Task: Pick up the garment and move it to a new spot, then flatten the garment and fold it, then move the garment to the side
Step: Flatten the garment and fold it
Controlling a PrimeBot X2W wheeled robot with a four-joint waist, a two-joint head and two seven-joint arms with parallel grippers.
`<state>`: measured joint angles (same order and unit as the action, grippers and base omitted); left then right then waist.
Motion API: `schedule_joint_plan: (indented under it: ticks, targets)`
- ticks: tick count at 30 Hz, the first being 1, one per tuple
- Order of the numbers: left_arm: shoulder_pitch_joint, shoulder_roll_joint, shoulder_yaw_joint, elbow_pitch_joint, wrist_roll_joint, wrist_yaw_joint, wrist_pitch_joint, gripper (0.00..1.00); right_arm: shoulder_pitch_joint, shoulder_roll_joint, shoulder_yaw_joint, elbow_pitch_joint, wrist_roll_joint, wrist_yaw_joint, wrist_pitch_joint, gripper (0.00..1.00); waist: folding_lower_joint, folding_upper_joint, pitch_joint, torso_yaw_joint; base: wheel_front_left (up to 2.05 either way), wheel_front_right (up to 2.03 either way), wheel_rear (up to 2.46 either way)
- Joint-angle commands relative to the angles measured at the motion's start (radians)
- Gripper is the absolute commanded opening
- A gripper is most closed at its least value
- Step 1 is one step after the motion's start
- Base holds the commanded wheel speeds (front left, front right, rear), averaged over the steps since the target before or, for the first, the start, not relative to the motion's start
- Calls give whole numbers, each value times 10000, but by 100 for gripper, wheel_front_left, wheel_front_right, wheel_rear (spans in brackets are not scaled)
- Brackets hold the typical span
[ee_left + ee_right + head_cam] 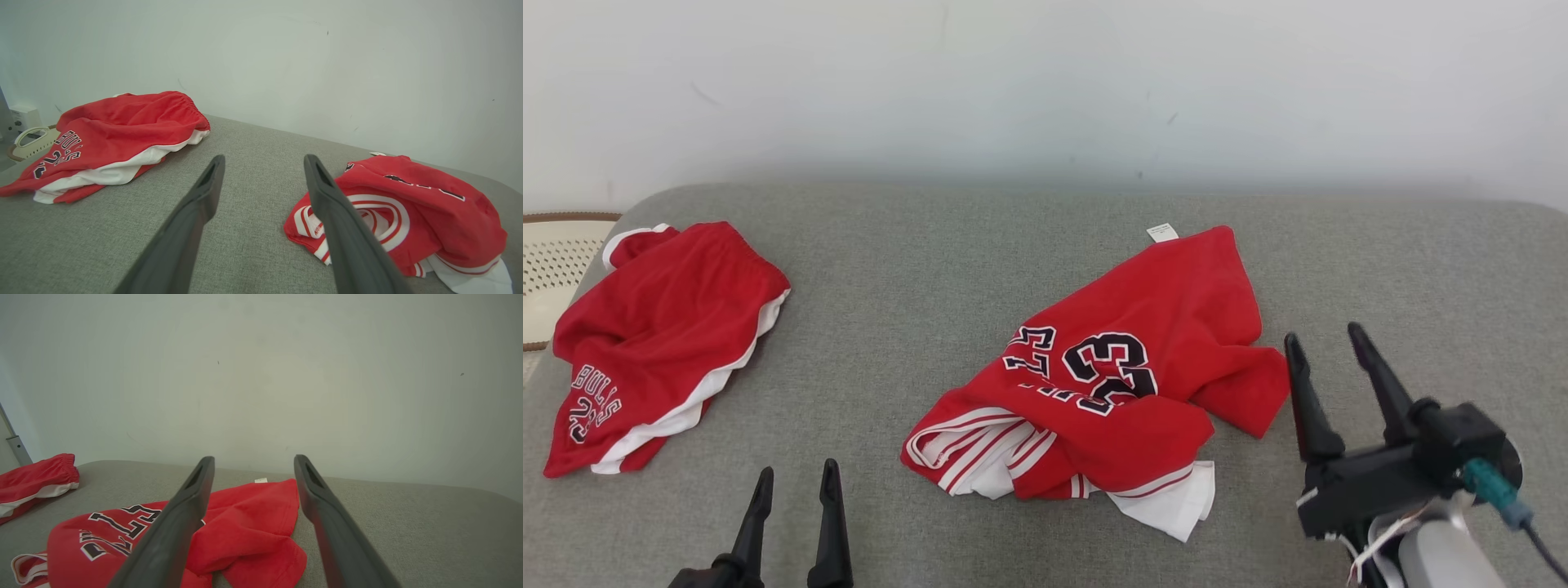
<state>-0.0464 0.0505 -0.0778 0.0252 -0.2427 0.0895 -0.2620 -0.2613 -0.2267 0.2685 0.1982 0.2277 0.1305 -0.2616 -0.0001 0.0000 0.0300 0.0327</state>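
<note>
Crumpled jersey (1176,327) lies mid grey cushion (931,269), untouched. Left gripper (798,468) and right gripper (1324,333): fingers spread wide, empty. Pinch opposite edges, lift evenly, and steer clear of the shorts (662,327).

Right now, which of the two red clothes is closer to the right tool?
The crumpled red jersey with the big 23, in the middle. It lies right beside the right tool; the red shorts sit far off at the left.
</note>
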Motion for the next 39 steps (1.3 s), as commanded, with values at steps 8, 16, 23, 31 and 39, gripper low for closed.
schedule_joint_plan:
  ticks: [8, 16, 23, 31, 39]
  targets:
    - [111, 1, -119, -17, 7, -8, -44, 100, 1594, 967, -272, -943, -848, 4, -47, 100, 1, 0, -40, -26, 0, 0, 0]
    - [-218, 2, -741, 358, -16, -450, -44, 100, 1924, 1308, -234, -1067, -1022, 4, -42, 100, 1, 0, 146, -327, 0, 0, 0]
    - [-618, 4, -1800, 1233, -158, -708, -42, 100, 1672, 1369, -47, -1049, -979, 4, -40, 100, 1, 0, 441, -1065, 0, 0, 0]
    - [-1143, 5, -2206, 2367, -275, -790, -42, 100, 1471, 1468, 63, -1093, -884, 4, -45, 100, 1, 0, 743, -1879, 0, 0, 0]
    - [-1727, 5, -1943, 3478, -420, -853, -42, 100, 1325, 1504, 130, -1057, -852, 4, -47, 100, 1, 0, 941, -2519, 0, 0, 0]
